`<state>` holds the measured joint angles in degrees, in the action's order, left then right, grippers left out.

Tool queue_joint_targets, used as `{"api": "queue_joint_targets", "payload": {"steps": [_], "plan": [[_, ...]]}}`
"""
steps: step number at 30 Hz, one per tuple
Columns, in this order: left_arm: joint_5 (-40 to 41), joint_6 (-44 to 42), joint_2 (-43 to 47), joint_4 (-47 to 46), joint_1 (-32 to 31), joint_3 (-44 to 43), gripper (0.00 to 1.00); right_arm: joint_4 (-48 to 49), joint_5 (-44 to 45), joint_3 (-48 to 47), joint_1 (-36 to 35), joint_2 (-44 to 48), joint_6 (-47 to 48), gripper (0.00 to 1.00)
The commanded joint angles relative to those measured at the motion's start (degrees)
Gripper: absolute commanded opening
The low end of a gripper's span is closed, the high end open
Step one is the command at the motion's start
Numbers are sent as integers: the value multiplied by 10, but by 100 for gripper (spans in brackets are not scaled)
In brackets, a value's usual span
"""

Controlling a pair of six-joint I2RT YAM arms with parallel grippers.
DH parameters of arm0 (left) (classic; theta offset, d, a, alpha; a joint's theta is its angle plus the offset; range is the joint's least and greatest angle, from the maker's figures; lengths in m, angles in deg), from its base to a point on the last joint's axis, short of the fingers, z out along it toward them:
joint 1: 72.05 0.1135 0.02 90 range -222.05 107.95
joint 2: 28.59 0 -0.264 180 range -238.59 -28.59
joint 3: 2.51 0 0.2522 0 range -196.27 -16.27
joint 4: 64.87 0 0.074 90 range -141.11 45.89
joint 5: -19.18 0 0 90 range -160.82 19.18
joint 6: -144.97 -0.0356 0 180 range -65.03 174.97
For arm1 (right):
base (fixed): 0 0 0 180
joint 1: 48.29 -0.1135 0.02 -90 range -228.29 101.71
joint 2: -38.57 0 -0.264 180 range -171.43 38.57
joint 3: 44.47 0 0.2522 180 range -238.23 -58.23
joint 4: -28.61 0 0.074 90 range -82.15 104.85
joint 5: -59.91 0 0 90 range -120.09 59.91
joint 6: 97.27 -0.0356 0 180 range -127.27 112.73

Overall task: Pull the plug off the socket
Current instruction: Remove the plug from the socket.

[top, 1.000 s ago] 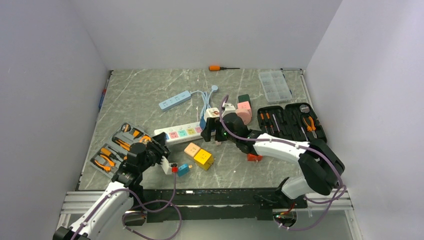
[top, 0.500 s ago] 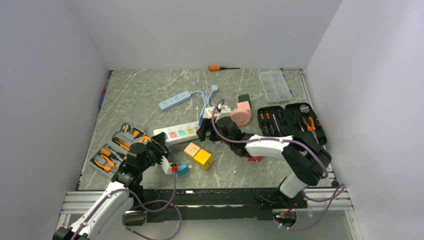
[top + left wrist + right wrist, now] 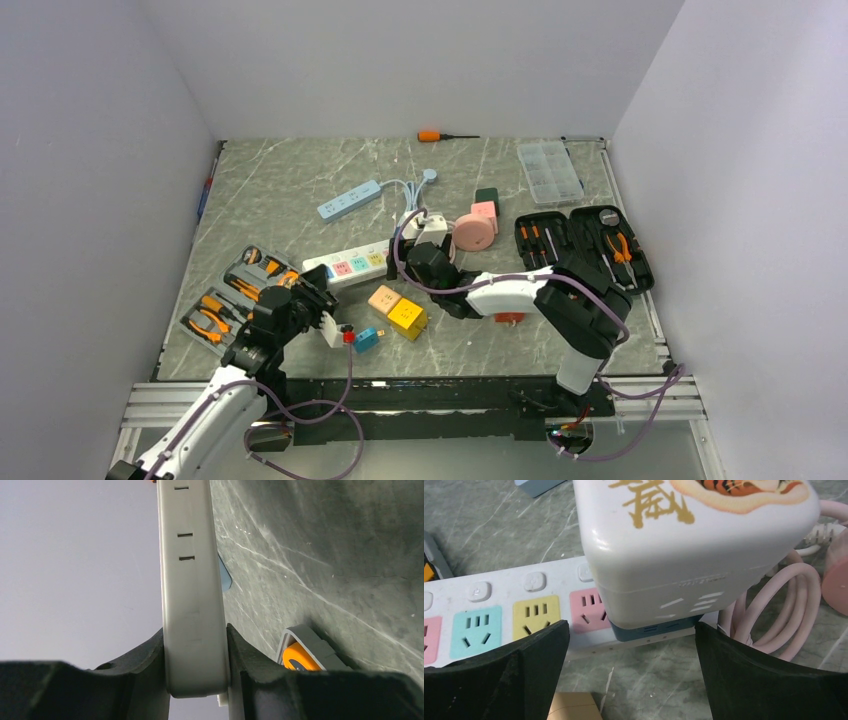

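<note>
While the right hand (image 3: 631,627) hangs released astride the white cube plug (image 3: 694,555), left hand (image 3: 195,640) clenches the pastel-outlet white power strip (image 3: 559,580) by its left end.

White-shelled arms (image 3: 505,293) with black joints (image 3: 270,315) — lilac cables (image 3: 350,385) looping along each.

You see the long white plastic power strip (image 3: 347,267) (image 3: 499,587) held up over the middle of the grey marbled table (image 3: 290,185), with its pastel outlets facing up. A chunky white cube-shaped plug (image 3: 694,545) (image 3: 422,226), printed with a gold character and a tiger picture, stands upright at the strip's right end. It is seated just beside the pink outlet, and a blue layer shows under its base.
</note>
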<state>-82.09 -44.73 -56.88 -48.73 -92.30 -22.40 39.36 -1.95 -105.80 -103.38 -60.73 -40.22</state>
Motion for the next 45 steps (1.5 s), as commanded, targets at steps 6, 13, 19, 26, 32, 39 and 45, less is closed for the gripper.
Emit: {"api": "queue_joint_targets", "payload": {"steps": [6, 13, 19, 26, 32, 39, 45], "plan": [[-5, -22, 15, 113, -4, 2, 0, 46, 68, 26, 18, 25, 42, 99], [-6, -21, 20, 122, -4, -1, 0, 132, -10, 49, 34, 31, 53, 100], [-5, -19, 24, 127, -4, -3, 0, 171, -73, 22, 34, 2, 52, 94], [-4, -16, 26, 129, -5, -3, 0, 146, -82, -1, 34, -27, 45, 88], [-6, -13, 18, 120, -5, -7, 0, 145, -93, -9, 34, -45, 34, 81], [-3, -19, 18, 125, -5, -8, 0, 130, -89, -20, 48, 23, 72, 37], [-3, -31, 9, 121, -5, -5, 0, 127, -101, -17, 85, 107, 66, 5]]}}
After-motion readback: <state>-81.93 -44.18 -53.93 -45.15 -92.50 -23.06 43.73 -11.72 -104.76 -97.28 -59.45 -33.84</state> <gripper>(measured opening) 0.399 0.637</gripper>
